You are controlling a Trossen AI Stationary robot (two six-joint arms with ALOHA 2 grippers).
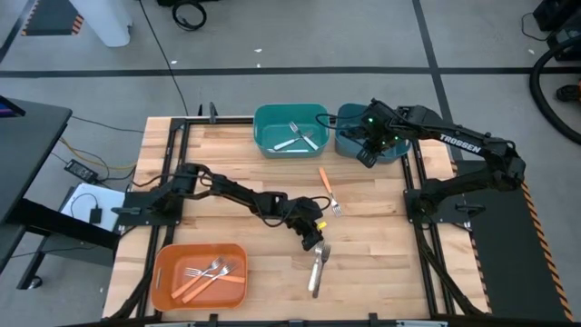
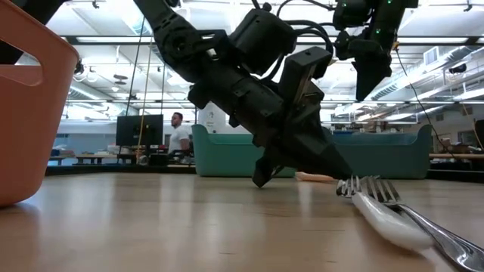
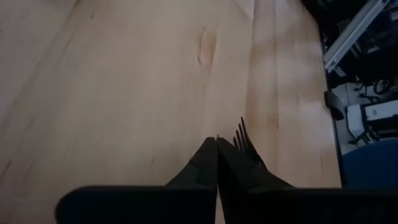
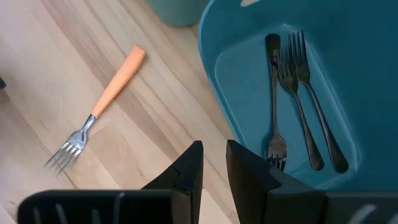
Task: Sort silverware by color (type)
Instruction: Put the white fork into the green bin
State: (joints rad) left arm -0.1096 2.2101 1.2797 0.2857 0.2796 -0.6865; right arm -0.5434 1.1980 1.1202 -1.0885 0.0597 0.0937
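Note:
A white-handled fork and an all-metal fork lie side by side on the wood near the table's near edge, large in the low view. My left gripper is shut, its tips low at the table just beyond their tines. An orange-handled fork lies mid-table. My right gripper hovers open and empty over the near rim of the dark blue bin, where black forks lie flat. My left gripper points slanting down with its shut fingers at the table beside the fork tines. The tines show past one finger, but I cannot tell whether the finger touches them.
A teal bin at the far edge holds white-handled forks. An orange bin at the near left corner holds orange-handled forks. Bare wood lies between the bins. A person stands in the room behind.

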